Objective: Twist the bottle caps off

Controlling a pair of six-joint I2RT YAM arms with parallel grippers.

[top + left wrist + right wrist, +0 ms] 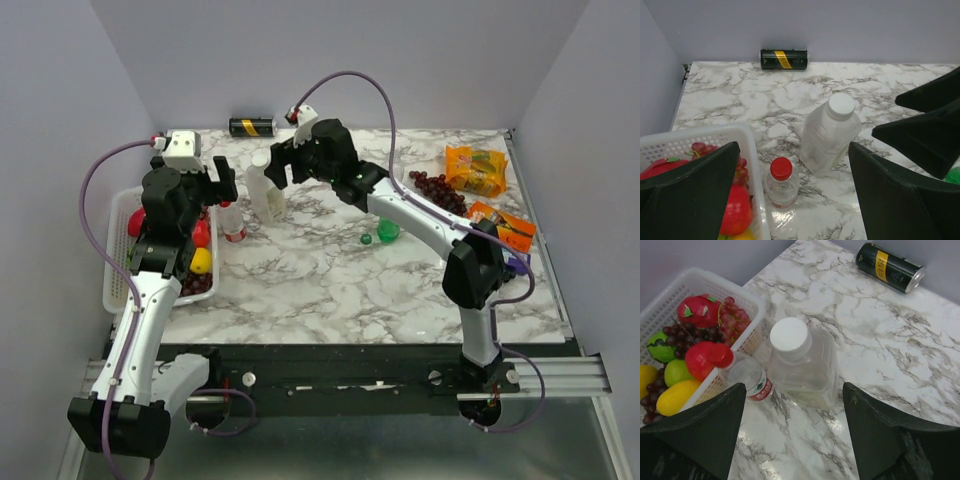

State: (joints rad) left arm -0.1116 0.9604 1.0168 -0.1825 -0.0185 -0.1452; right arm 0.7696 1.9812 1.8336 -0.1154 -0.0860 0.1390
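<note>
Right end effector (pixel 794 386): jaws apart, nothing held, poised over large clear plastic bottle with white screw cap (pixel 801 365) in centre of frame; likely lining up on cap. Left end effector (pixel 794 147): jaws wide apart, empty, facing same bottle, probably to steady body. Small clear red-capped bottle (pixel 747 376) stands just beside white plastic fruit basket (pixel 715 279), at left. Both caps on. Bench (pixel 880 340): glossy white marble pattern, grey veins. Plain grey walls. Black-and-gold can (pixel 890 266) lies at back.

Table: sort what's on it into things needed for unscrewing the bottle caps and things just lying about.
For the job:
large clear white-capped bottle
small red-capped bottle
small green bottle

Lying about:
black-and-gold can
fruit basket
loose grapes
orange snack packets
</note>
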